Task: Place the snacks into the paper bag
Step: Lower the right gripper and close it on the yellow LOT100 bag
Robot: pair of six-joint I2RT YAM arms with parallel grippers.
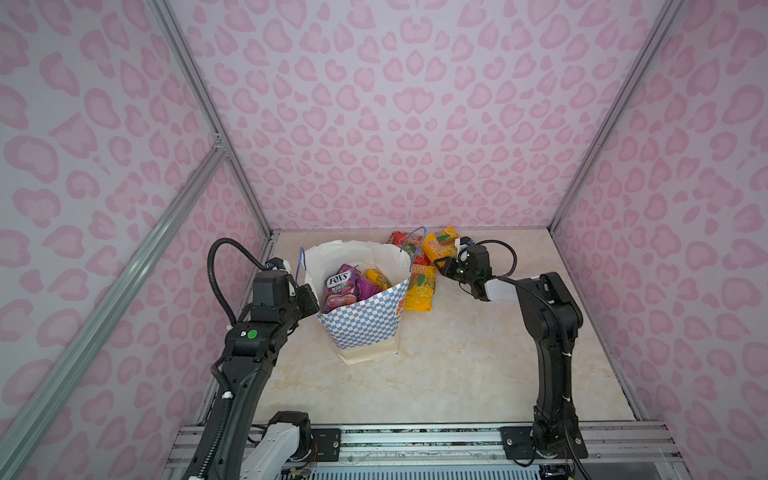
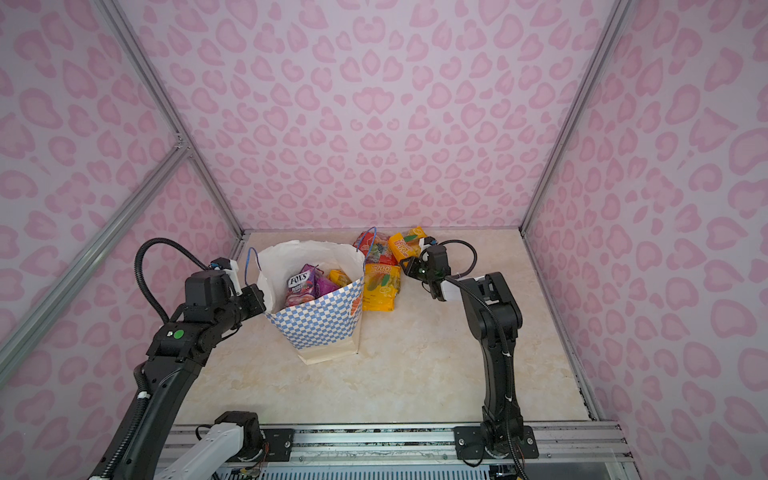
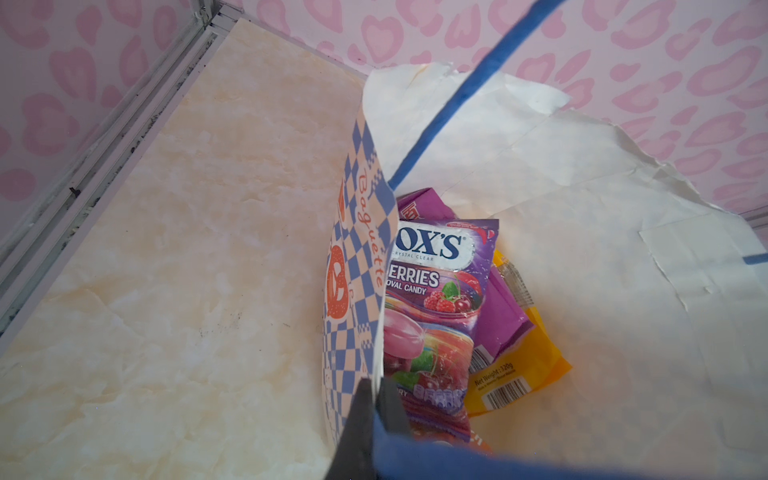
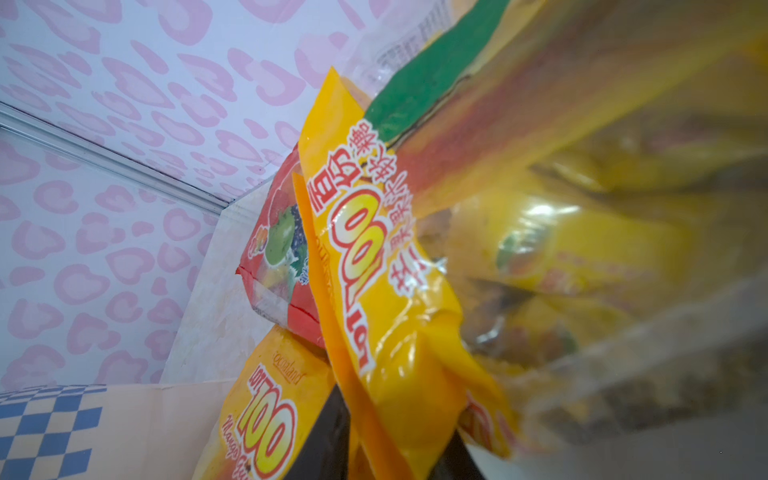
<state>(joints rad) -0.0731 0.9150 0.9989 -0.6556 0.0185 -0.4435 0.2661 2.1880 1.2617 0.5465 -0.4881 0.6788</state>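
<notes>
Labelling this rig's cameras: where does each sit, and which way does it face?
Both top views: high above the arm bases, looking down at the paper bag; left arm and right arm show.
Left wrist: on the left arm, looking into the bag; left gripper shut on its wall.
Right wrist: on the right arm, close on the yellow packet in the right gripper.
Shared: top and left wrist views show the Fox's packet.

Left pincer (image 3: pixel 376 401) and right pincer (image 4: pixel 395 449) both clamped, reaching forward.
</notes>
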